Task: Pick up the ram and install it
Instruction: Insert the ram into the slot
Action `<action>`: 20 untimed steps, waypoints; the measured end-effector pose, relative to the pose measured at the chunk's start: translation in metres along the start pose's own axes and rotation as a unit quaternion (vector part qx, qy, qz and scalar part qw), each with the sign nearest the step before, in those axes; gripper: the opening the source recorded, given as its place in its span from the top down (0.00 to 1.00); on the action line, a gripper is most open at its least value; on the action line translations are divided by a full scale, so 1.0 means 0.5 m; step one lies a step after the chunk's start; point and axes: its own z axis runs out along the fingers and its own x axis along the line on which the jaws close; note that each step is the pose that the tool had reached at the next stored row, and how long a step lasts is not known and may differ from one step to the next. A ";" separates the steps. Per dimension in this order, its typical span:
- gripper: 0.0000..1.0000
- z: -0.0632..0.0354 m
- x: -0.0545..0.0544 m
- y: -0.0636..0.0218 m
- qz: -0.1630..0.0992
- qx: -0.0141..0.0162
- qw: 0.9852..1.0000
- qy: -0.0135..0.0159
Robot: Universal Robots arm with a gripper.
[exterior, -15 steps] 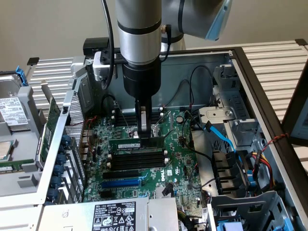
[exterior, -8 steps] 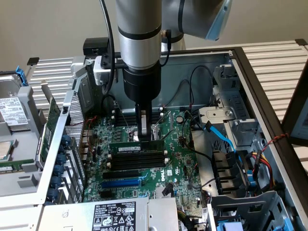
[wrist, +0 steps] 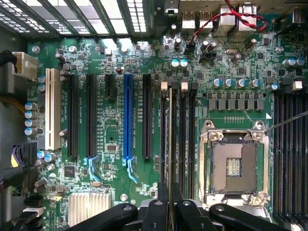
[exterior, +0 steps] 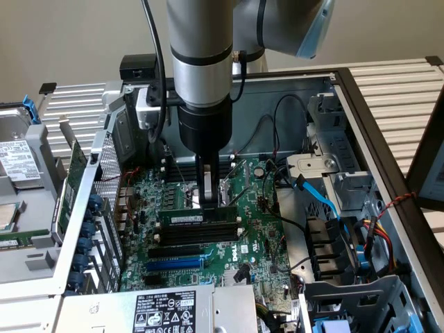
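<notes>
Green and thin, the ram [exterior: 182, 218] stands on its long edge over the black memory slots [exterior: 198, 239] of the motherboard [exterior: 253, 239], inside the opened computer case [exterior: 361, 104]. The arm reaches straight down into the case. Its pincer [exterior: 208, 198] is clamped on the stick's upper edge, about midway along. From the wrist view the ram [wrist: 170, 134] shows edge-on as a pale line running along a slot, with the pincer [wrist: 170, 204] closed on either side of it. The stick sits between the blue expansion slot [wrist: 127, 120] and the bare processor socket [wrist: 234, 166]. Whether it is fully seated, I cannot tell.
</notes>
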 end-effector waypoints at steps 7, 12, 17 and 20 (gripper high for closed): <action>0.86 0.005 0.000 0.000 -0.001 0.000 1.000 0.001; 0.86 0.009 0.000 0.000 -0.001 0.000 1.000 0.000; 0.86 0.015 0.001 0.000 -0.002 0.000 1.000 0.000; 0.86 0.017 0.001 0.003 -0.002 0.000 1.000 0.000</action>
